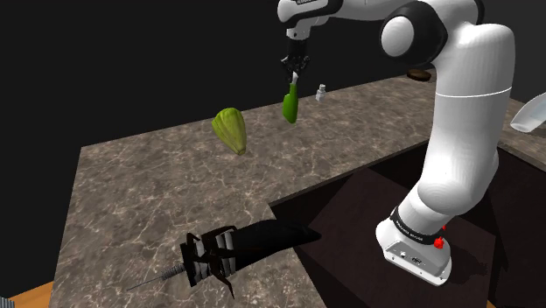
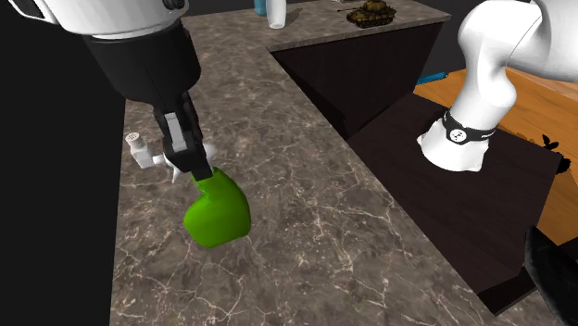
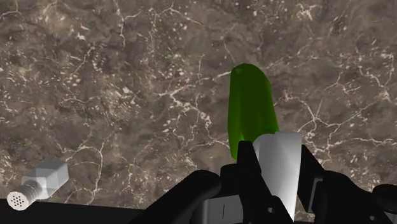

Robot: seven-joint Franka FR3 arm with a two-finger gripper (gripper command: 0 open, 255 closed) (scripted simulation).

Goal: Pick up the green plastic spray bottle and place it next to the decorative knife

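Note:
The green spray bottle (image 1: pixel 290 106) with a white head hangs in the air above the brown marble counter (image 1: pixel 157 184), held by its white top in my gripper (image 1: pixel 294 69). From the second exterior view the green body (image 2: pixel 219 212) dangles below my gripper (image 2: pixel 188 159), well clear of the stone. In the wrist view the fingers (image 3: pixel 242 178) clasp the white head (image 3: pixel 278 167), and the green body (image 3: pixel 252 109) points away from the hand. The decorative knife (image 1: pixel 232 248), black with a thin spike, lies at the counter's near edge.
A yellow-green ribbed object (image 1: pixel 231 129) rests on the counter between bottle and knife. A small white shaker (image 2: pixel 139 148) stands near the counter's far edge, close under the gripper. A toy tank (image 2: pixel 371 13) and a white cylinder (image 2: pixel 277 13) sit on the counter's far arm.

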